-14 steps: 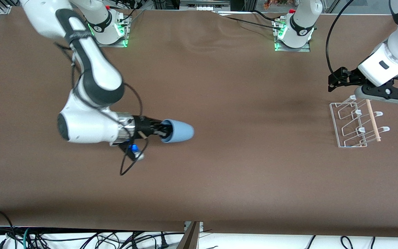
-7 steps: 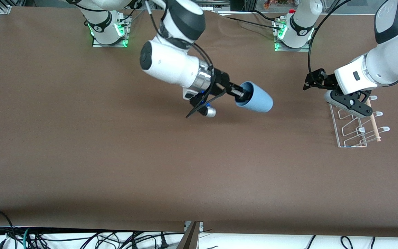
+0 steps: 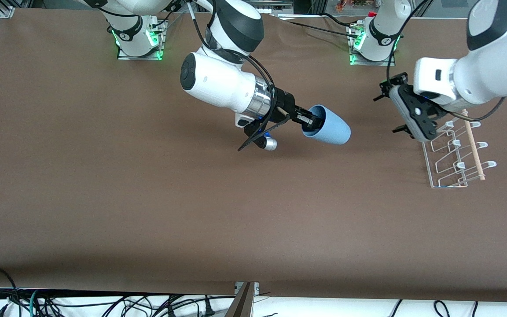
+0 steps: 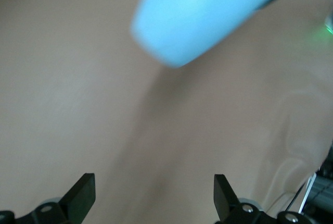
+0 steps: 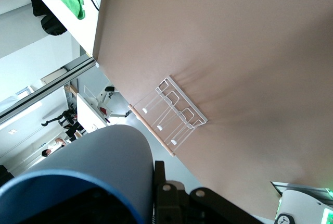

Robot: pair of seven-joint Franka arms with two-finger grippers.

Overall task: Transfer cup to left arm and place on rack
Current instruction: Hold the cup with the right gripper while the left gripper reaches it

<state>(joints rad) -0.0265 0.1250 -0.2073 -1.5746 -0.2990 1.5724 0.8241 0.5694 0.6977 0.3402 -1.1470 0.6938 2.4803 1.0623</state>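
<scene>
The light-blue cup (image 3: 329,127) hangs on its side in the air over the table's middle, its base toward the left arm's end. My right gripper (image 3: 308,119) is shut on its rim, one finger inside and one outside (image 5: 162,193); the cup fills the right wrist view's corner (image 5: 99,166). My left gripper (image 3: 390,108) is open and empty, in the air beside the rack (image 3: 453,154), its fingers turned toward the cup with a gap between them. The left wrist view shows the cup's base (image 4: 203,15) ahead of its spread fingertips (image 4: 83,198).
The white wire rack with its wooden rod (image 3: 473,147) stands at the left arm's end of the brown table (image 3: 192,211); it also shows in the right wrist view (image 5: 174,112). Both arm bases (image 3: 374,42) stand along the table's edge farthest from the front camera.
My right arm carried the cup from the right arm's end toward the left gripper, then nearly stopped. My left gripper swung away from over the rack and turned to face the cup.
</scene>
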